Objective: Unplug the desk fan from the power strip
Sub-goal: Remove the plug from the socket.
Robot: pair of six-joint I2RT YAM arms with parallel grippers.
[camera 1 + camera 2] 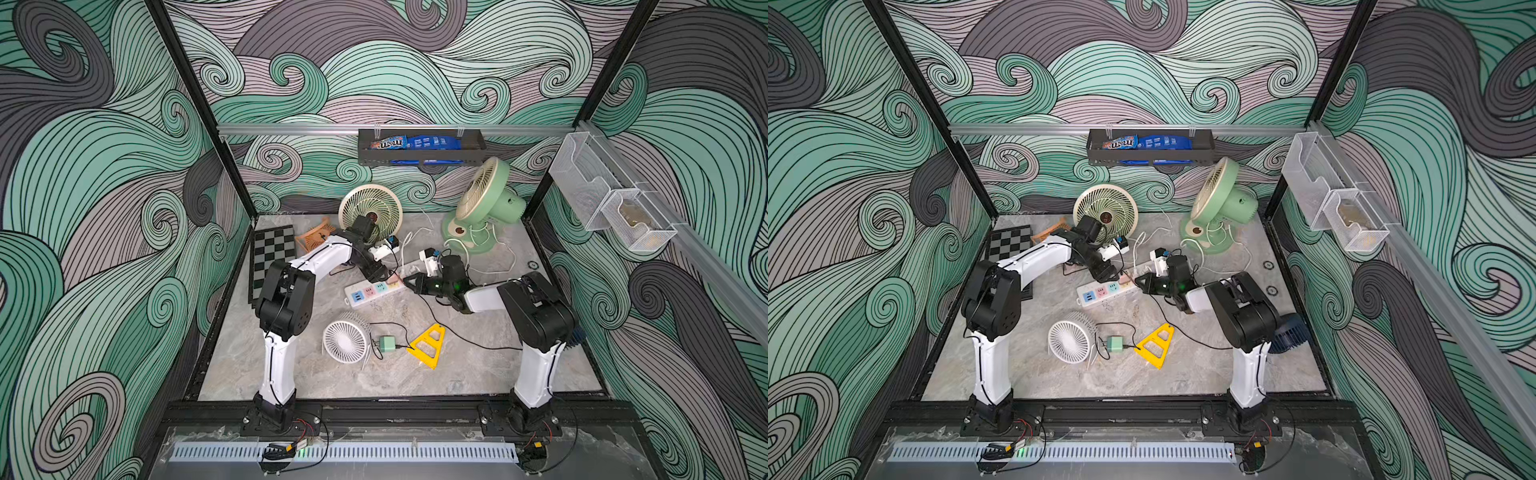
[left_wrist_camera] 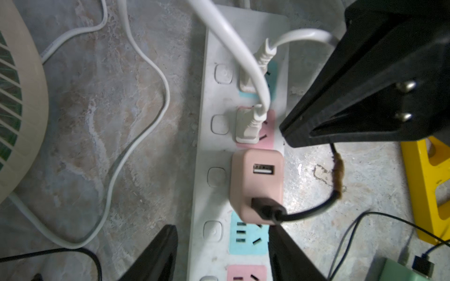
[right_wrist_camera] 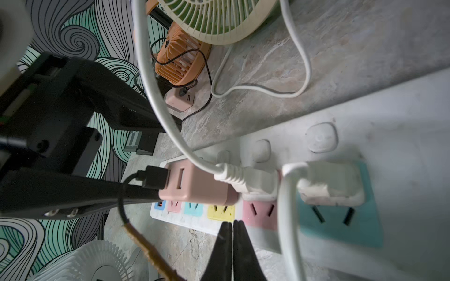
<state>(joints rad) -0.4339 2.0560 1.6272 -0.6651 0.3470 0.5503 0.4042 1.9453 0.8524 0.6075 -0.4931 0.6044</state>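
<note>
The white power strip (image 1: 365, 297) (image 1: 1100, 296) (image 2: 202, 150) (image 3: 401, 126) lies mid-table with pastel sockets. Two white plugs (image 2: 247, 126) sit in its teal and pink sockets, and their cords run toward the cream desk fan (image 1: 370, 210) and the green desk fan (image 1: 486, 195) at the back. A pink USB adapter (image 2: 258, 185) (image 3: 194, 185) with a black cable is plugged in beside them. My left gripper (image 2: 220, 227) (image 1: 380, 272) is open, its fingers on either side of the strip at the adapter's cable end. My right gripper (image 3: 232, 222) (image 1: 405, 282) is shut, its tips at the strip's edge.
A small white fan (image 1: 345, 340), a green adapter (image 1: 387, 344) and a yellow triangular frame (image 1: 428, 345) lie in front. A chessboard (image 1: 272, 249) and an orange fan (image 1: 316, 239) are back left. A second pink adapter (image 3: 180, 99) lies loose. Cables cross the table.
</note>
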